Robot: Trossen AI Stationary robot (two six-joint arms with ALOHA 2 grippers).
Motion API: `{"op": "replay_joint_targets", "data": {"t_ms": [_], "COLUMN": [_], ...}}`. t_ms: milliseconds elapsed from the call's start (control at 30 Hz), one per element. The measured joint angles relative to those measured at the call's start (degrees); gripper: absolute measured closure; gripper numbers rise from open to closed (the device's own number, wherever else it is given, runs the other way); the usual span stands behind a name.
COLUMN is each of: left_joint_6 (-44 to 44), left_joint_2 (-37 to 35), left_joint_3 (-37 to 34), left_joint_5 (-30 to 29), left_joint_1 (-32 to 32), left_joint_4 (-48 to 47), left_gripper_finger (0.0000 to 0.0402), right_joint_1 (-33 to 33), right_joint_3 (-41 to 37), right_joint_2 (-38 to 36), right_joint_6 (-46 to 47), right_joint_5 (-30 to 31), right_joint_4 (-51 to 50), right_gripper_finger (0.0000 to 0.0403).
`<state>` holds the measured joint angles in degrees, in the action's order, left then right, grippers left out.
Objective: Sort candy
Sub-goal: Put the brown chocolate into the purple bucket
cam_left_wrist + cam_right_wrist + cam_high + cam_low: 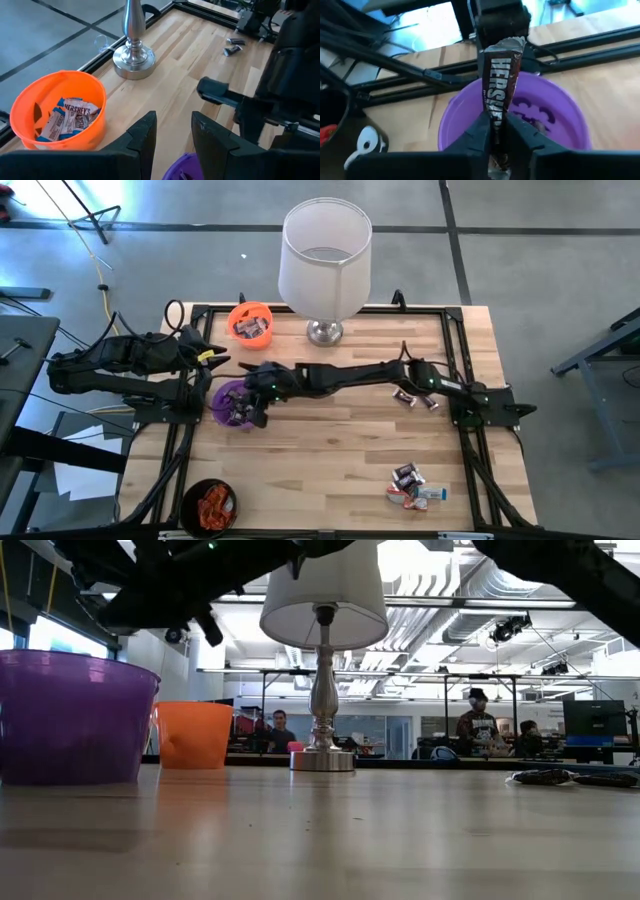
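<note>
My right gripper [495, 125] reaches across the table and hangs over the purple cup [465, 115], shut on a dark brown candy [501, 75]. In the high view this gripper [252, 408] stands over the cup [228, 402], which holds more dark candies. My left gripper [174, 125] waits open at the table's left side, high above the table and beside the orange cup [57, 117]. The orange cup holds silver-white-blue candies [75, 117]. Loose candies lie near the right front [412, 485] and under my right arm [415, 400]. My right gripper pinches the dark brown candy's lower end [495, 114] between its two fingers. The wrapper stands out past the fingertips, its crimped free end [505, 46] beyond them, lifted clear above the purple cup's opening.
A lamp with a white shade [325, 265] and a silver foot [324, 332] stands at the table's far edge. A black cup [208, 505] with orange-red candies sits at the near left corner. People sit in the room beyond the table [480, 725].
</note>
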<state>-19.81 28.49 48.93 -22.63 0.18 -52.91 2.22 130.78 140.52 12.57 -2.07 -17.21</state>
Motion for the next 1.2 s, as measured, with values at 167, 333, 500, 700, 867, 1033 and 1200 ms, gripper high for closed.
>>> {"op": "replay_joint_targets", "data": {"t_ms": [167, 333, 500, 700, 867, 1033, 1200], "left_joint_6": [0.02, -0.01, -0.49, -0.62, -2.29, -3.61, -3.47], "left_joint_2": [0.0, 0.0, 0.0, 0.0, -0.01, 0.0, 0.0], "left_joint_3": [0.0, 0.0, 0.0, -1.04, -3.47, -5.71, -6.06], "left_joint_5": [0.0, 0.0, 2.44, 3.08, 3.14, 3.23, 4.0], "left_joint_1": [0.01, 0.0, 0.01, -0.02, -0.02, -0.01, 0.01], "left_joint_4": [0.0, -0.04, -0.65, -0.84, -0.69, -0.72, 0.18], "left_gripper_finger": [0.0292, 0.0292, 0.0292, 0.0292, 0.0292, 0.0292, 0.0292], "right_joint_1": [-0.56, -0.48, -0.61, 2.11, 5.76, 9.36, 12.01], "right_joint_3": [0.02, 0.02, 0.02, 0.09, -0.04, -3.54, -13.18], "right_joint_2": [0.12, -0.38, -5.08, -9.0, -9.69, -11.55, -15.64], "right_joint_6": [0.17, -1.04, -0.81, 3.15, 10.39, 13.52, 18.41], "right_joint_5": [-2.46, -2.53, -1.02, 9.69, 15.53, 13.43, 14.16], "right_joint_4": [-0.85, -4.94, -28.89, -54.5, -73.4, -72.91, -72.53], "right_gripper_finger": [0.0291, 0.0258, 0.0258, 0.0258, 0.0259, 0.0259, 0.0259]}}
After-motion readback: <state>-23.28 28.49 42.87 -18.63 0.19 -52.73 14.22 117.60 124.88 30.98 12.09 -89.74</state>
